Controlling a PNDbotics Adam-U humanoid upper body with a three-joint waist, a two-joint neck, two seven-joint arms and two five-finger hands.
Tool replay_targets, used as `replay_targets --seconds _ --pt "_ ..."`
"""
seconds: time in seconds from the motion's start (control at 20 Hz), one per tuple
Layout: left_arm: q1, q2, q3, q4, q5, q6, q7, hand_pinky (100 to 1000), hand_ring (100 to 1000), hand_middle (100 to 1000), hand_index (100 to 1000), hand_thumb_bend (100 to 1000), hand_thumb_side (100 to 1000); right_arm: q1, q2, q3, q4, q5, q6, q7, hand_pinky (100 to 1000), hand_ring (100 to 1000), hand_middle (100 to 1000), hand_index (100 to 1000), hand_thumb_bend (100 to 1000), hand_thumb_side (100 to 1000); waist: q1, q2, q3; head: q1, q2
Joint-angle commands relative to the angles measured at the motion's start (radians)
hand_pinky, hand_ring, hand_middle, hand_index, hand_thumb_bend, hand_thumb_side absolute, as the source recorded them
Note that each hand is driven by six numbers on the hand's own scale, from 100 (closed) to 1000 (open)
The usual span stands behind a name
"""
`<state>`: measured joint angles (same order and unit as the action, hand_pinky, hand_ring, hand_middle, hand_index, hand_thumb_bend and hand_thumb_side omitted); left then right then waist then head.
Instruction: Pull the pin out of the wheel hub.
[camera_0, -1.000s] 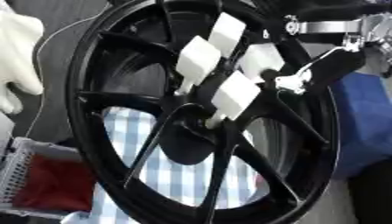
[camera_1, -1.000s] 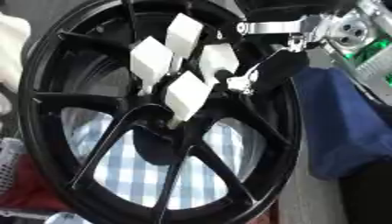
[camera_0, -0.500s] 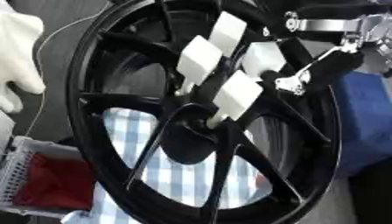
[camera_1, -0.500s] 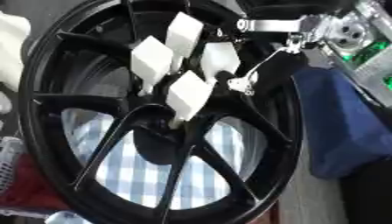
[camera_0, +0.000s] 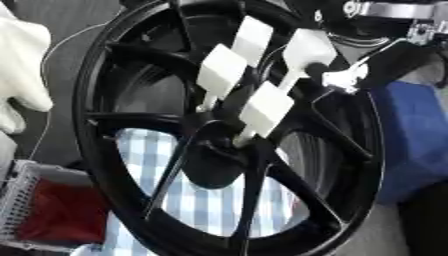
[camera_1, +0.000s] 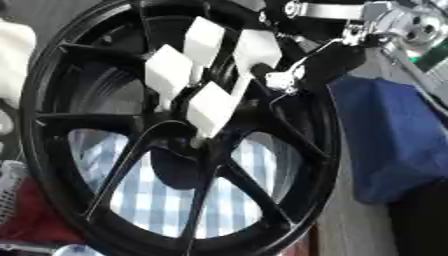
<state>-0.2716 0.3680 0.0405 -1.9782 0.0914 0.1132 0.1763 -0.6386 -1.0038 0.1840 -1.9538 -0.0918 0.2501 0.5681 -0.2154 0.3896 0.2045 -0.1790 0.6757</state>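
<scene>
My right hand (camera_0: 350, 75) comes in from the upper right, its fingertips closed on one white-tagged pin (camera_0: 302, 50) near the rim. Three more white-tagged pins (camera_0: 262, 107) stand in the black wheel hub (camera_0: 214, 160), which leans upright over a checked cloth (camera_0: 206, 200). I judge this the pulling step; next I must carry the pin clear of the wheel.
</scene>
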Motion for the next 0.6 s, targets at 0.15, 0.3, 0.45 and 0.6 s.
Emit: replay_targets --seconds 0.15,0.3,0.45,0.6 --pt "0.009 0.006 0.021 -0.022 -0.002 -0.002 0.015 438 691 618 684 100 807 0.074 -0.116 -0.116 -0.033 -0.089 -0.017 -0.065 790 585 311 472 100 212 0.028 -0.031 -0.033 0.027 0.002" --pt "0.019 0.007 0.031 -0.022 -0.006 -0.004 0.027 437 691 618 683 100 805 0.137 -0.152 -0.192 0.021 -0.133 -0.015 -0.112 796 593 316 479 100 205 0.043 -0.031 -0.064 0.053 0.004" --pt "0.025 0.006 0.042 -0.022 -0.009 -0.008 0.041 437 692 617 683 100 803 0.211 -0.165 -0.272 0.099 -0.127 0.024 -0.162 797 602 328 488 100 209 0.063 -0.028 -0.096 0.084 -0.002" --pt "0.027 0.004 0.046 -0.022 -0.012 -0.011 0.047 437 694 618 683 100 801 0.287 -0.148 -0.349 0.175 -0.088 0.052 -0.209 800 617 358 518 100 205 0.079 -0.023 -0.114 0.105 -0.005"
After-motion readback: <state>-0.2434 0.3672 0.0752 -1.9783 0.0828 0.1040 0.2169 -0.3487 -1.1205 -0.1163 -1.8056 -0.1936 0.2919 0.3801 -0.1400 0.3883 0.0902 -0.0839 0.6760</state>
